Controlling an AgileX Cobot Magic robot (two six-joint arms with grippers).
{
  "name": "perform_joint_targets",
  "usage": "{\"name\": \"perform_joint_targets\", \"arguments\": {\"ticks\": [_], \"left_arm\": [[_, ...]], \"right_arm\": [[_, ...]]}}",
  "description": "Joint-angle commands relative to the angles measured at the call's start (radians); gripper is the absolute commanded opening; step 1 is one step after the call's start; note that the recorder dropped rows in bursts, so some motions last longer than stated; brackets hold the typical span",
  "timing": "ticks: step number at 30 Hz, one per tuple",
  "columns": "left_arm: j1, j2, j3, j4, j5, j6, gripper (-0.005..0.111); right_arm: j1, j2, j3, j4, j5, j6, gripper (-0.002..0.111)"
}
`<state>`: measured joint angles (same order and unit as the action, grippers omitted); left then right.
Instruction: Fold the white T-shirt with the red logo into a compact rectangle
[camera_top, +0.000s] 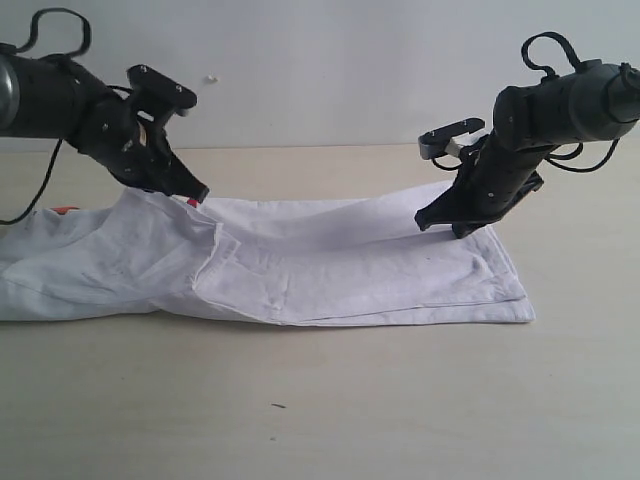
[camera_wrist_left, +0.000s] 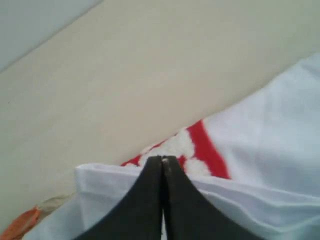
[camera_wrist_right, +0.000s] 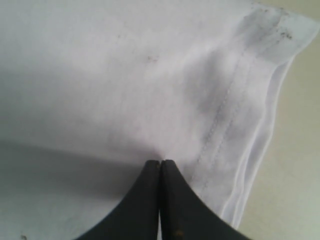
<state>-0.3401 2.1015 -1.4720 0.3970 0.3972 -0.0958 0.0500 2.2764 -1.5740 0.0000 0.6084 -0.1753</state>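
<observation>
Fold (camera_wrist_left: 260, 197) hides most of red logo (camera_wrist_left: 207, 150); left tool (camera_top: 199, 192), right tool (camera_top: 440, 225) each shut and empty over white T-shirt (camera_top: 330, 265).

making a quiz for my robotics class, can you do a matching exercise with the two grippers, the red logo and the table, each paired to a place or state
Things
1 left gripper
2 right gripper
3 red logo
4 table

Places or states
a beige, lying under the white T-shirt
b shut and empty above a fold edge, red showing just beyond it
c shut and empty over cloth near the stitched hem
d partly hidden under a white fold

Pairs: 1-b, 2-c, 3-d, 4-a
</observation>
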Motion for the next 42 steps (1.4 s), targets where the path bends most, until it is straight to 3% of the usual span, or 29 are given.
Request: {"name": "perform_joint_targets", "arguments": {"ticks": [1,4,13,22,27,31,35,42], "left_arm": [[0.003,-0.043,0.014,-0.361,0.072,0.399,0.000],[0.012,-0.019,0.014,-0.493,0.223,0.582,0.000],[0.002,0.063,0.061,-0.543,0.408,0.648,0.000],[0.002,0.005,0.068,-0.510,0.571,0.651,0.000],[0.041,-0.095,0.091,-0.510,0.520,0.592,0.000],[0.090,-0.162,0.170,-0.510,0.366,0.434,0.000],[0.149,-0.167,0.244,-0.506,0.357,0.245,0.000],[0.183,-0.123,0.309,-0.504,0.309,0.219,0.000]], "right_arm": [[-0.003,0.016,-0.013,0.000,0.036,-0.006,0.000],[-0.003,-0.010,-0.051,0.008,0.086,-0.006,0.000],[-0.003,-0.099,-0.060,0.052,0.106,-0.006,0.000],[-0.003,-0.104,-0.060,0.089,0.108,-0.024,0.000],[-0.003,-0.104,-0.060,0.165,0.108,-0.072,0.000],[-0.003,-0.097,-0.060,0.186,0.111,-0.090,0.000],[-0.003,-0.044,-0.058,0.186,0.104,-0.090,0.000],[-0.003,0.011,-0.021,0.175,0.127,-0.094,0.000]]}}
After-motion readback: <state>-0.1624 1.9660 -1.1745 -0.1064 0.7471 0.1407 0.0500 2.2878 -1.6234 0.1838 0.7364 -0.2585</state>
